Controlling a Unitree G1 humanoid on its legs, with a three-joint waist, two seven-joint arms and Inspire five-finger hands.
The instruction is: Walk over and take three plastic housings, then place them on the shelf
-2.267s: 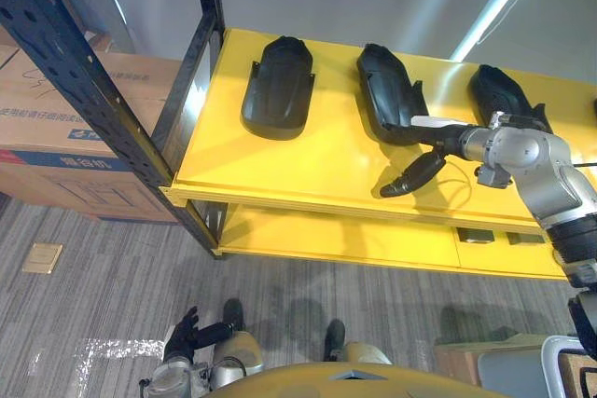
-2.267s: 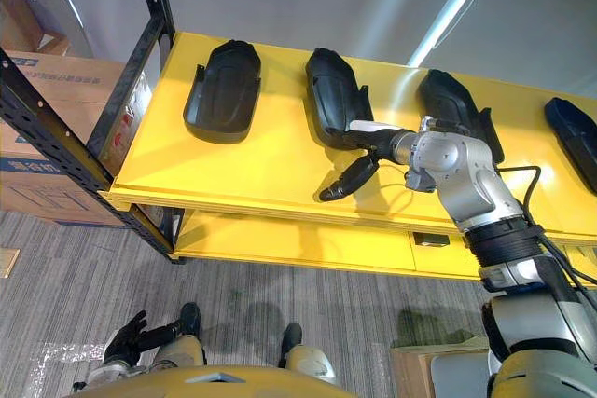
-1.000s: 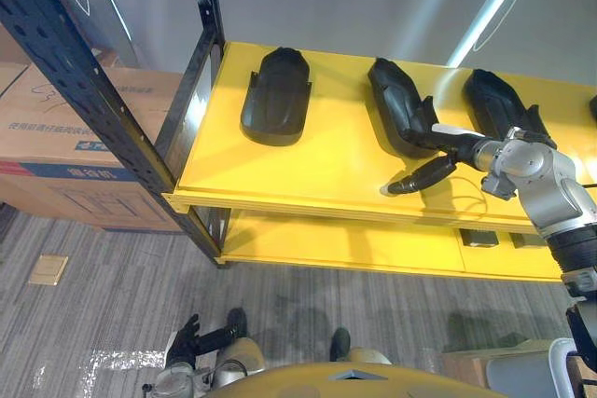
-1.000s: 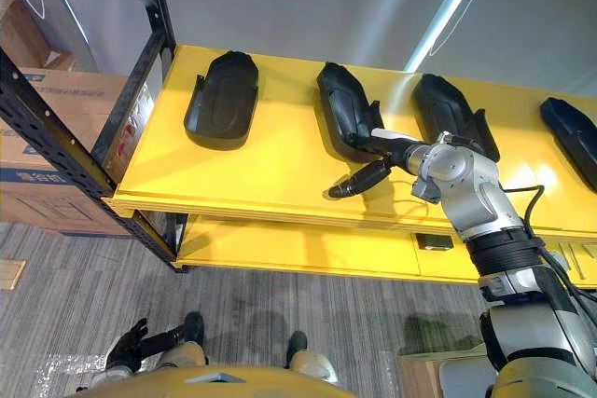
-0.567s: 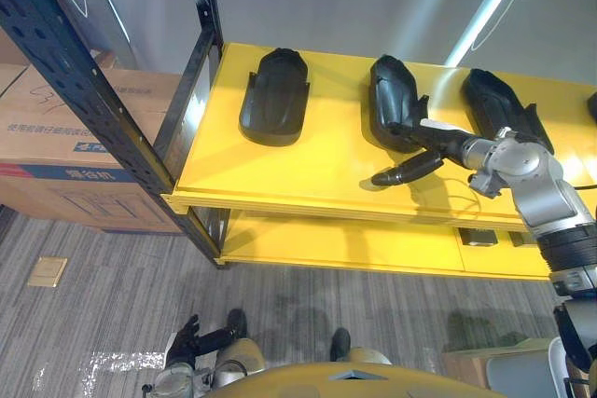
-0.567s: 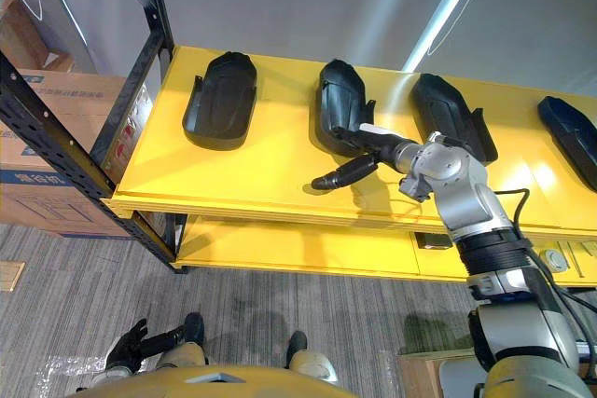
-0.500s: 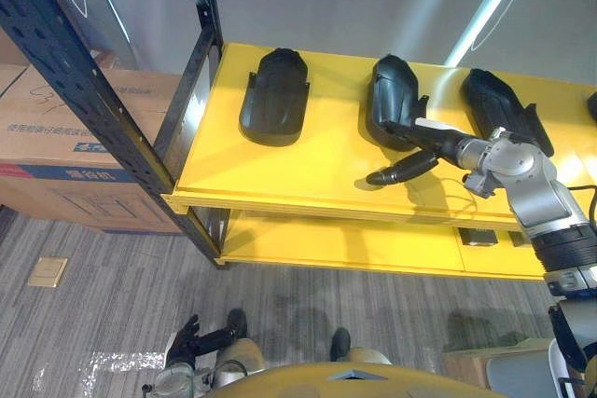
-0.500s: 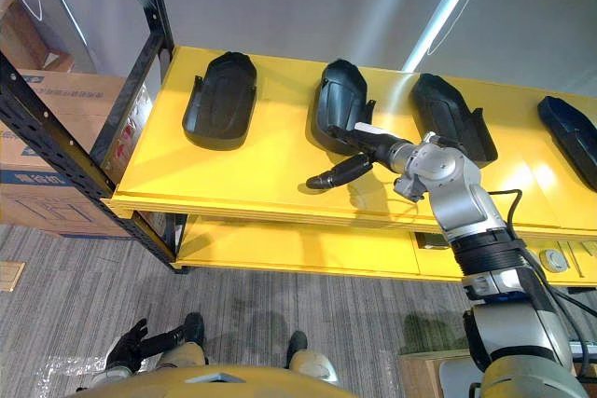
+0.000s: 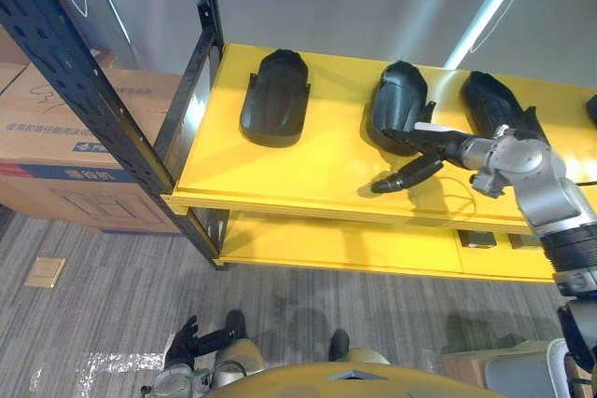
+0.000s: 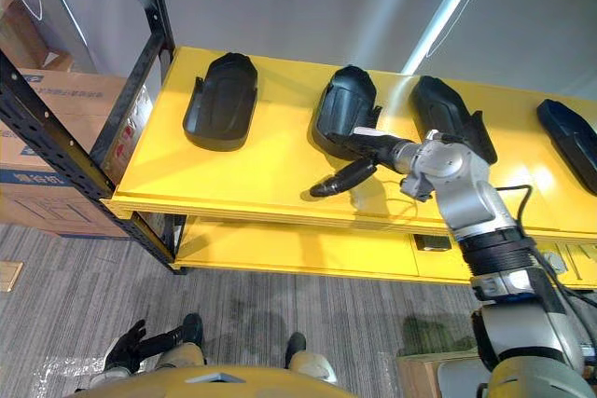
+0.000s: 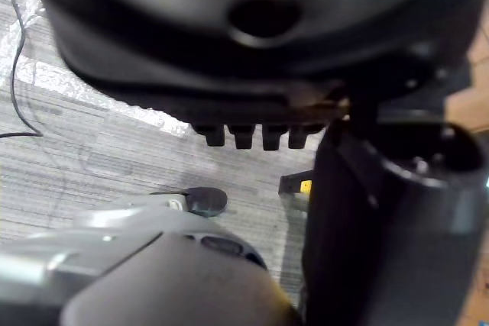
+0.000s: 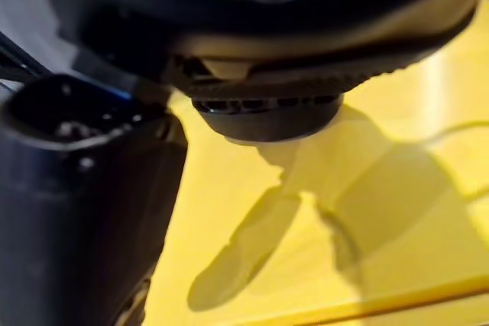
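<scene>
- Here is the yellow shelf [image 9: 298,165], with a row of black plastic housings lying on its top board.
- The left housing [image 9: 275,97] lies flat near the black rack upright [image 9: 93,90], well apart from the others.
- The middle housing [image 10: 347,118] sits askew, its near end right against the right hand [image 10: 392,151].
- That hand is spread wide. Its white-backed fingers lie at the housing's near end, and its thumb stretches straight out over the bare yellow board, nearer the front edge. The thumb is clear of the part, so nothing is clasped.
- A third housing [image 9: 499,109] rests just beyond the right forearm, and a fourth housing [image 10: 569,142] lies at the far right of the shelf.
- The left hand [image 9: 185,337] hangs low over the grey carpet floor [image 9: 112,277], fingers loose and holding nothing.
- Cardboard boxes [image 9: 56,128] are stacked beside the rack.
- A lower yellow shelf [image 9: 373,244] shows beneath the top one.
</scene>
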